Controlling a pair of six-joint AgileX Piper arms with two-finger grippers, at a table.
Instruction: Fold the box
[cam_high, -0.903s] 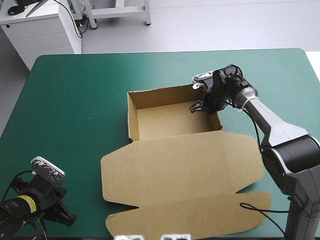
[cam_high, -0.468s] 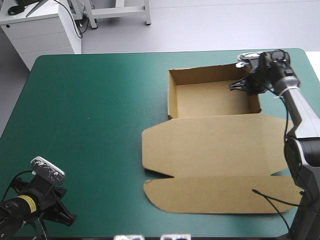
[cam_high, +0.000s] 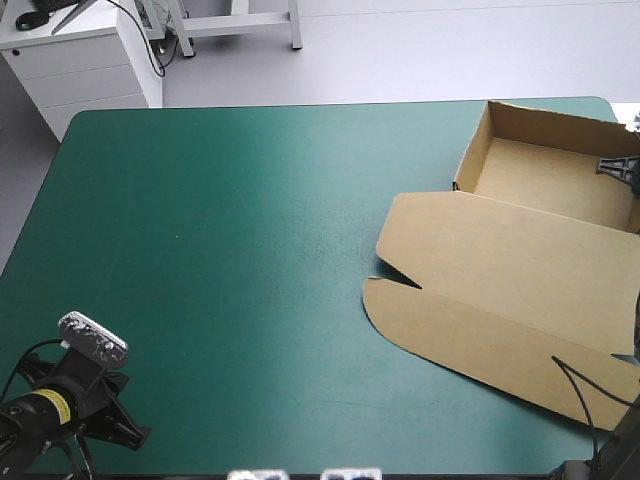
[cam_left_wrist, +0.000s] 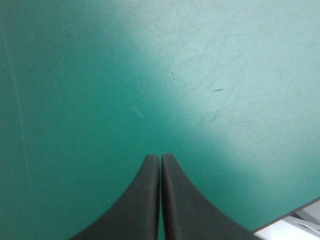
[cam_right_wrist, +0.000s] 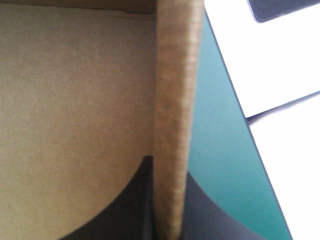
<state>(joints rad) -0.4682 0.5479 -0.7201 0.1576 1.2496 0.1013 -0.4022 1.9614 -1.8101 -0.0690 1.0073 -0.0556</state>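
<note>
The brown box (cam_high: 500, 270) lies at the table's right side as an open tray (cam_high: 540, 175) with its lid flat toward the front. It is turned a little, and the tray sits by the far right corner. My right gripper (cam_high: 619, 166) is at the tray's right wall, at the picture's edge. In the right wrist view that wall (cam_right_wrist: 172, 100) stands edge-on between the black fingers (cam_right_wrist: 135, 200), so the right gripper (cam_right_wrist: 168, 167) is shut on it. My left gripper (cam_high: 122, 432) is held above the near left corner. In its own view the left gripper (cam_left_wrist: 160, 157) is shut over bare teal-green cover.
The table's right edge (cam_right_wrist: 235, 110) runs close beside the held wall, with white furniture beyond it. A white cabinet (cam_high: 80, 60) stands past the far left corner. The table's front edge (cam_left_wrist: 287, 220) shows just beside the left gripper.
The right gripper has dragged the box from the table's middle to the far right corner, turning it slightly. The left arm has stayed where it was.
</note>
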